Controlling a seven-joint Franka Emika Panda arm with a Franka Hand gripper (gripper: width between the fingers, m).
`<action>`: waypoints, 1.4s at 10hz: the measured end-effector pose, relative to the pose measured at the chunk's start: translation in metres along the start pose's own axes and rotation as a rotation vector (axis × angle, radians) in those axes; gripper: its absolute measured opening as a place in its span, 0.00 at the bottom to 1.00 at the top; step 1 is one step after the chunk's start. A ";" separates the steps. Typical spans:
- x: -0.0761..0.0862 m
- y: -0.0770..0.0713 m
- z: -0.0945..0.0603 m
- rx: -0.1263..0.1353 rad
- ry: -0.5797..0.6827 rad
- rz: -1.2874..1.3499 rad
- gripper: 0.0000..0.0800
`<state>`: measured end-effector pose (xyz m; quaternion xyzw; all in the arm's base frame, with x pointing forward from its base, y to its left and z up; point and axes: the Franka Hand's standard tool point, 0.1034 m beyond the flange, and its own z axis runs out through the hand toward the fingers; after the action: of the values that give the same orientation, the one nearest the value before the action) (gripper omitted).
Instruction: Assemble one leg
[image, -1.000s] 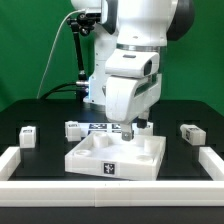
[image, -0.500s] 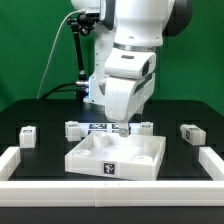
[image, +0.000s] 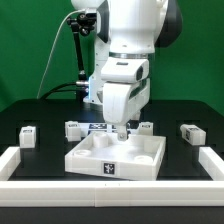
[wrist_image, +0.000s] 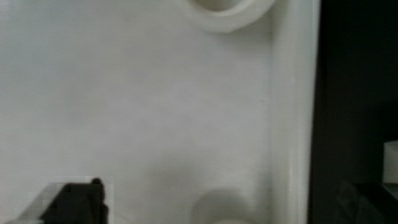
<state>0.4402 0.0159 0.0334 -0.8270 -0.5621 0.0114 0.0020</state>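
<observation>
White leg (image: 145, 127) lies loose just beside the gripper (image: 120, 133), ungrasped and not fitted. Gripper hangs over the square tray-like piece (image: 115, 165); it's open. Whole assembly looks left to do.

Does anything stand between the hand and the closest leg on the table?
Nothing free-standing does. The hand hangs low over the rear of the white square piece; the closest leg stands just beyond that piece's raised rear rim, toward the exterior view's right. Only that rim lies between them.
</observation>
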 end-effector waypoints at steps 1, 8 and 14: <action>0.001 -0.007 0.003 0.000 0.005 -0.003 0.81; 0.011 -0.020 0.025 0.017 0.022 -0.022 0.81; 0.010 -0.020 0.029 0.026 0.017 -0.018 0.68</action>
<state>0.4252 0.0326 0.0048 -0.8218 -0.5693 0.0116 0.0179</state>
